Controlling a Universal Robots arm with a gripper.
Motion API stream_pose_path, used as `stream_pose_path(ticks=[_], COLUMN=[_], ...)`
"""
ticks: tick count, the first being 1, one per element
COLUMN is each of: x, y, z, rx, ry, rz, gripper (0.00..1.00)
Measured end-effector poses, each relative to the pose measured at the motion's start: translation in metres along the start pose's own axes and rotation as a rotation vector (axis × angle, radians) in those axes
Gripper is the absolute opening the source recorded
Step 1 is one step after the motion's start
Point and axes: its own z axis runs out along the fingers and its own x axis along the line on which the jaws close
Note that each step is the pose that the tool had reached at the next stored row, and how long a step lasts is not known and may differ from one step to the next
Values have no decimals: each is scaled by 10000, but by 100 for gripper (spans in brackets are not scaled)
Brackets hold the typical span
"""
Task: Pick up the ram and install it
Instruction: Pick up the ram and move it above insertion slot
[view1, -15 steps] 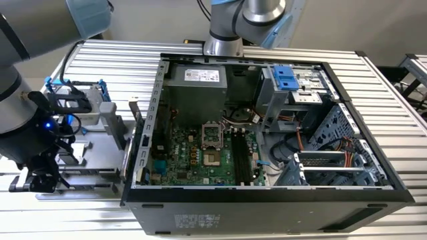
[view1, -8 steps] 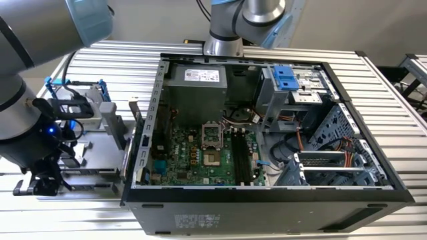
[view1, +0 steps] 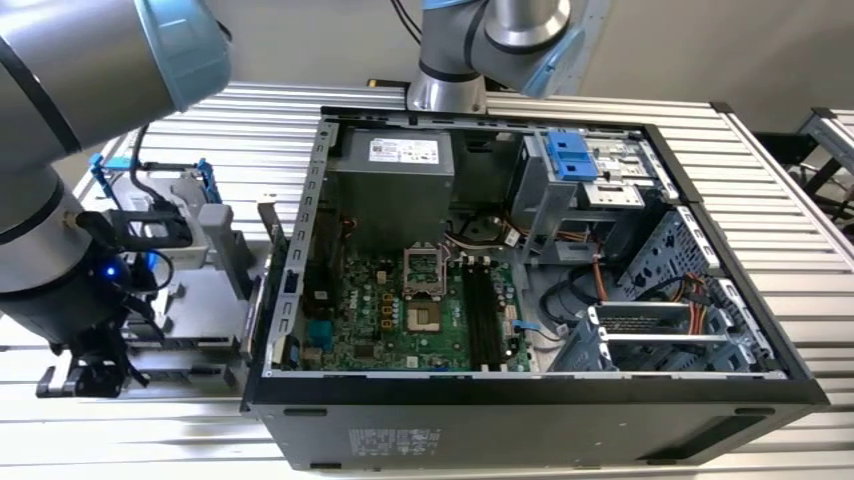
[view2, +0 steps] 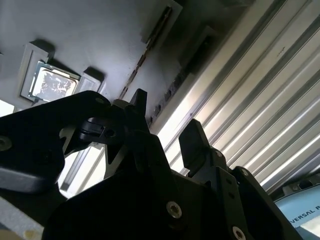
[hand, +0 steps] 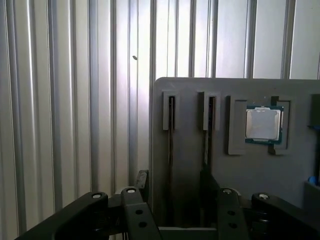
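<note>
The ram (hand: 171, 150) stands edge-on in a narrow slot of a grey holder plate (hand: 190, 90); it shows as a thin dark strip. The second wrist view shows the ram (view2: 142, 55) as a thin line with brownish spots. My gripper (hand: 175, 186) is open in both wrist views, one black finger on each side of that slot, with nothing between them. In the second wrist view the gripper (view2: 165, 117) hangs close to the plate. In the exterior view the gripper (view1: 87, 378) sits low at the far left, beside the open computer case (view1: 287, 300).
A second slot (hand: 210, 112) lies beside the first, and a silver processor chip (hand: 263, 123) sits in a pocket of the plate. Inside the case are the green motherboard (view1: 360, 330) and its long black memory slots (view1: 483, 320). The table (view1: 787, 230) is ribbed metal.
</note>
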Motion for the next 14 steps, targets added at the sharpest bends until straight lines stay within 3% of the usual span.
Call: stream_pose_path(ticks=[14], x=[2], y=[-10], z=[160], rx=[-15], ry=[-2], rz=[238], gripper=[100])
